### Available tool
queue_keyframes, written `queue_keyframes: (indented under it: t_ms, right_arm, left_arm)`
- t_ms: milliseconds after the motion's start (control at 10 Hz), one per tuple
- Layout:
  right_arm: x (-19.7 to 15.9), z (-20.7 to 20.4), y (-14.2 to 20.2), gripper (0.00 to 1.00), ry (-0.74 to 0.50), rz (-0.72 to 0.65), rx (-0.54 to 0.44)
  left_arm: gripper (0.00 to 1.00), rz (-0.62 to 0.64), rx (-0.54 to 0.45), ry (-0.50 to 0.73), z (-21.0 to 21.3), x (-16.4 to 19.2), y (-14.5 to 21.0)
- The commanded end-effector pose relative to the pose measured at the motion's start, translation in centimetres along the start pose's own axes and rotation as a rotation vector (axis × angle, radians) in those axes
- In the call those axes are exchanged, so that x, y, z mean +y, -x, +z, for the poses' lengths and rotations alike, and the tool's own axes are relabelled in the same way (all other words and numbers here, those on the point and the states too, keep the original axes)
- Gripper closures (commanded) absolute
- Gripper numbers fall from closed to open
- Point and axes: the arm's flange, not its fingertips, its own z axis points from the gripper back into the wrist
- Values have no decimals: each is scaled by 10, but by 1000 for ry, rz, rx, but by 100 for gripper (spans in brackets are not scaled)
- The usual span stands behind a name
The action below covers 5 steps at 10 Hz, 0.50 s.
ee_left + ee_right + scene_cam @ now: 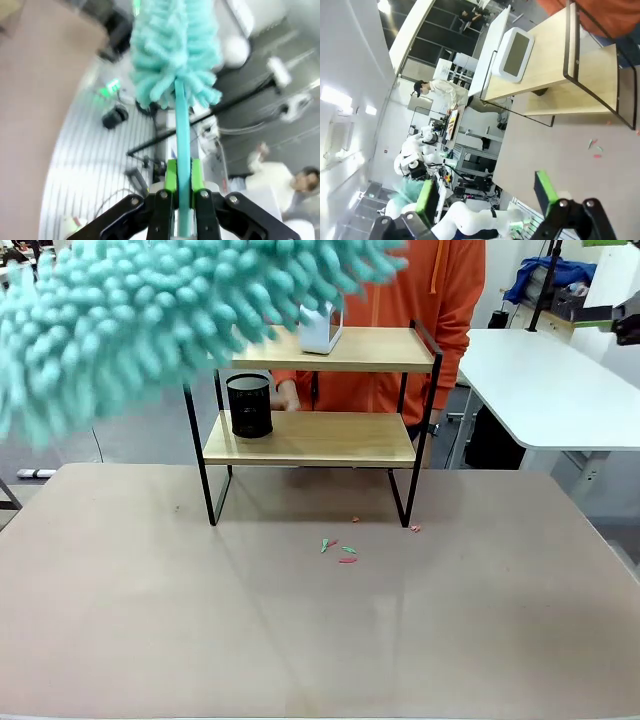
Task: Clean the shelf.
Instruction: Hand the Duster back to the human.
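The shelf [320,438] stands mid-table, two wooden boards in a black frame. On its top board sits a white device [320,328], and a black mesh cup [249,405] is on the lower board. My left gripper [184,176] is shut on the teal handle of a fluffy teal duster [172,50]. The duster head [170,315] hangs blurred above and to the left of the shelf, close to the camera. My right gripper [485,196] is open and holds nothing, high off to the shelf's right side, facing the shelf [555,75] and the white device [514,52].
A person in an orange top [420,290] stands behind the shelf, one hand [287,395] by the mesh cup. Small green and red scraps [340,550] lie on the table [320,640] in front of the shelf. A white table [550,390] stands at the right.
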Motion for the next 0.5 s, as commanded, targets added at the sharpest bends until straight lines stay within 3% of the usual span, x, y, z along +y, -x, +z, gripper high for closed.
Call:
queue_keyframes:
  t_ms: [0, 100, 200, 400]
  right_arm:
    - [-12, 21, -5, 0, 6, -11, -9]
    - [0, 0, 0, 0, 0, 0, 0]
    - [-6, 13, 1, 0, 11, -31, 36]
    - [19, -34, -18, 0, 23, -7, 168]
  left_arm:
    - [88, 3, -110, -41, 9, -7, 1]
    - [88, 3, -110, -41, 9, -7, 1]
    - [88, 4, 5, 1, 2, 5, -1]
    - [88, -15, 249, 125, -27, 19, -30]
